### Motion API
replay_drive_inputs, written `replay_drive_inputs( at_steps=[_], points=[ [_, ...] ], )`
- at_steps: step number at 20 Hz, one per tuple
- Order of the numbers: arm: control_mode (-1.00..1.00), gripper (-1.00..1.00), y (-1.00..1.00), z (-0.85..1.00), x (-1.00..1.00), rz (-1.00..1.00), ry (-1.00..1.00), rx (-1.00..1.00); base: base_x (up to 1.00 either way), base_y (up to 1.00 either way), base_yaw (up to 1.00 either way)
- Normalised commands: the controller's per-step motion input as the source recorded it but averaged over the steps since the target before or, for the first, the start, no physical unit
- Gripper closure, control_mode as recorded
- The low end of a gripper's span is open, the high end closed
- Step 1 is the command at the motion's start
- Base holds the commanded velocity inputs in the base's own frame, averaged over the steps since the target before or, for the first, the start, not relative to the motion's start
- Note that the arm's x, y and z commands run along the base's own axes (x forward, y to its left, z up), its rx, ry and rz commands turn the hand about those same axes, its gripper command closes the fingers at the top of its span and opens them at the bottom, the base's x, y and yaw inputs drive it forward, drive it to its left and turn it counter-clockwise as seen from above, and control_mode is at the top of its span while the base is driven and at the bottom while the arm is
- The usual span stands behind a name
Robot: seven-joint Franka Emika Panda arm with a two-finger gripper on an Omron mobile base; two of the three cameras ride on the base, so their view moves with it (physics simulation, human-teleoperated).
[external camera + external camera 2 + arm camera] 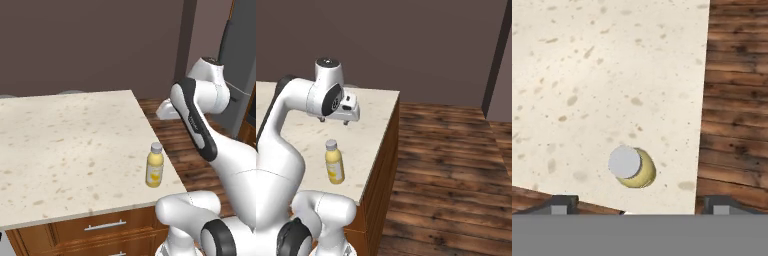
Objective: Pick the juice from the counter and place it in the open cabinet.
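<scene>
The arm (210, 150) is glossy white with rounded, bulbous links, black bands and panels at its joints, a black-capped cylinder at the wrist, and a boxy white gripper (334, 120) ending in two small dark fingertips (321, 120)

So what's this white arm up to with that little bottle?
The gripper hangs open above the counter, holding nothing. Below it, the juice stands upright near the counter's corner, untouched, cap on. The hand view looks straight down on its cap, so a pick-up seems likely next.
</scene>
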Motion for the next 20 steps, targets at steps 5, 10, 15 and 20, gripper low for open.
replay_drive_inputs(
  at_steps=[5,10,15,20],
  points=[
    [-1.0,-1.0,-0.66,-0.28,-0.24,0.25,-0.06,0.02,0.0,0.0,0.0],
    [-1.0,-1.0,-0.65,-0.22,-0.25,0.26,-0.18,0.0,0.0,0.0,0.0],
    [-1.0,-1.0,-0.4,-0.31,-0.2,0.4,-0.09,0.0,0.0,0.0,0.0],
    [-1.0,-1.0,-0.11,-0.33,-0.06,0.47,-0.11,0.0,0.0,0.0,0.0]
  ],
)
